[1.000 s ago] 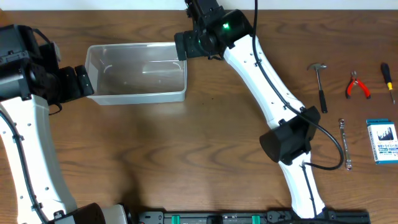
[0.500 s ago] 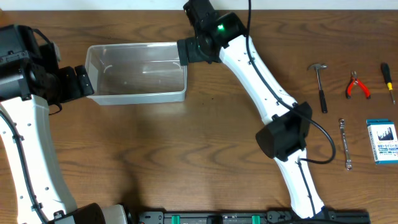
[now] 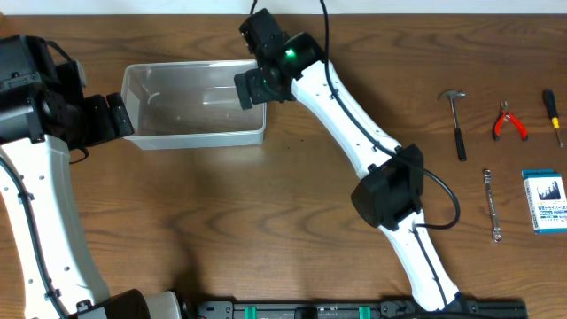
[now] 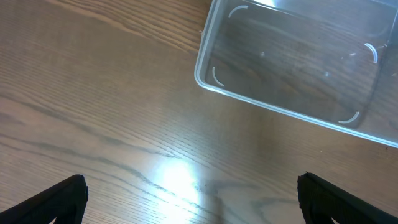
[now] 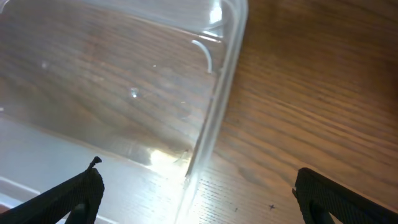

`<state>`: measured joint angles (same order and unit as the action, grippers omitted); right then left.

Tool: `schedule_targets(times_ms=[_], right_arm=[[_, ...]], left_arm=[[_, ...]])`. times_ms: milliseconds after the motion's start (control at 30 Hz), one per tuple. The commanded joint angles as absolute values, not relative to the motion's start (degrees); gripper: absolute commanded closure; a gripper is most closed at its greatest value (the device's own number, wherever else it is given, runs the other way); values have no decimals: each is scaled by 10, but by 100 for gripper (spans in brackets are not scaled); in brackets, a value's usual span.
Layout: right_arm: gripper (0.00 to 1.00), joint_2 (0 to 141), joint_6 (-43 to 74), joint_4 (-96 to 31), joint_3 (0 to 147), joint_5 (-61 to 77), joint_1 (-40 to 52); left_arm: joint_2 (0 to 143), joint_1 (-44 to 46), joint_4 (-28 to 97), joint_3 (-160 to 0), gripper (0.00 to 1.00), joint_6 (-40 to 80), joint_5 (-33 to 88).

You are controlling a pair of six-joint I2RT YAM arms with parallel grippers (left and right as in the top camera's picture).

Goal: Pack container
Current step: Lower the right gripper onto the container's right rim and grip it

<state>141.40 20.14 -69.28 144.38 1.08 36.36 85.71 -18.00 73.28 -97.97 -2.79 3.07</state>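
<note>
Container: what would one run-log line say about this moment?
container empty | right gripper open over its right end | left gripper open beside its left end | hammer, pliers, screwdriver, wrench lying outside

White-shelled left arm (image 3: 35,204) stands along the left edge, black left gripper (image 3: 115,117) with fingers spread wide. White-shelled right arm (image 3: 354,133) extends diagonally, elbow bent; black right gripper (image 3: 251,89) fully parted, facing down.

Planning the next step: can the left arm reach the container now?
Probably yes: the left gripper is open right beside one short end of the container, and nothing lies between them.
</note>
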Motion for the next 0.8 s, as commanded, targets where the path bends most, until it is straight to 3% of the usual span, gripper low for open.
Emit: schedule_targets(times_ms=[0, 767], right_arm=[[1, 1434, 192, -699, 1454, 3, 369], [1, 1483, 236, -708, 1454, 2, 368]], left_arm=[[853, -183, 735, -983, 2, -23, 37], [853, -183, 738, -983, 2, -23, 37]])
